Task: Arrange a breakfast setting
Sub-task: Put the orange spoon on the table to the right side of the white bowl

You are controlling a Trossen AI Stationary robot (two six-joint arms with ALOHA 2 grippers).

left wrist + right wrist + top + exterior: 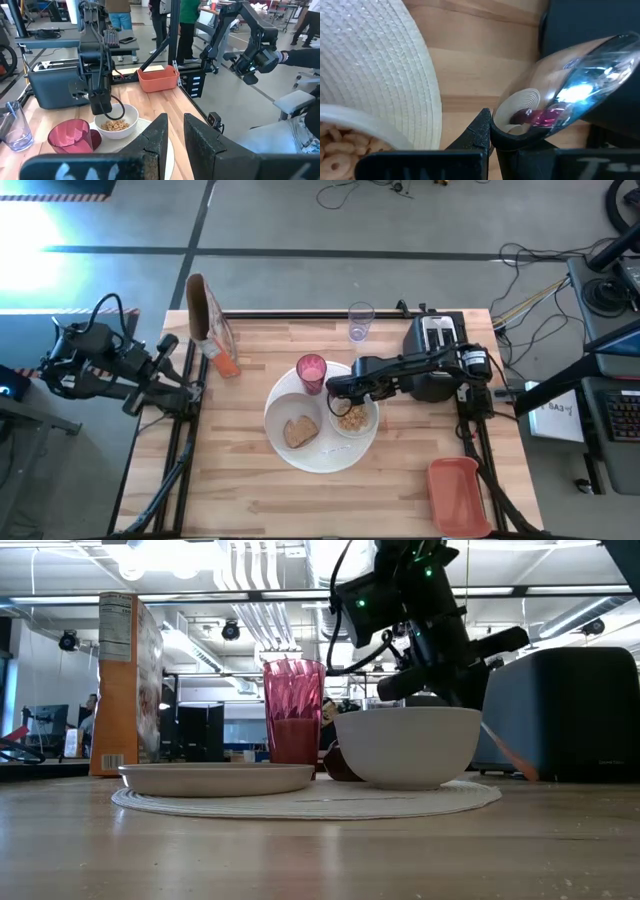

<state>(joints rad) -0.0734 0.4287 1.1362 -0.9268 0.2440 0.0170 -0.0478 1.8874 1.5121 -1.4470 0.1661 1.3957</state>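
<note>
Nearby, the toaster stands beside the white bowl.

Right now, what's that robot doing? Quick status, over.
Right gripper shut on spoon, beside white bowl of cereal. Left gripper parked off table. Pink cup close alongside.

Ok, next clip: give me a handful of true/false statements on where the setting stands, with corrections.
1. The bowl holds cereal. True.
2. The toast is still in the toaster. False: it lies on the large plate.
3. The right end effector is shut on a spoon. True.
4. The pink cup lies tipped over. False: it stands upright.
5. The clear glass stands on the large plate. False: it stands on the bare table, apart.
6. The left end effector is at the table's left edge, holding nothing. True.
</note>
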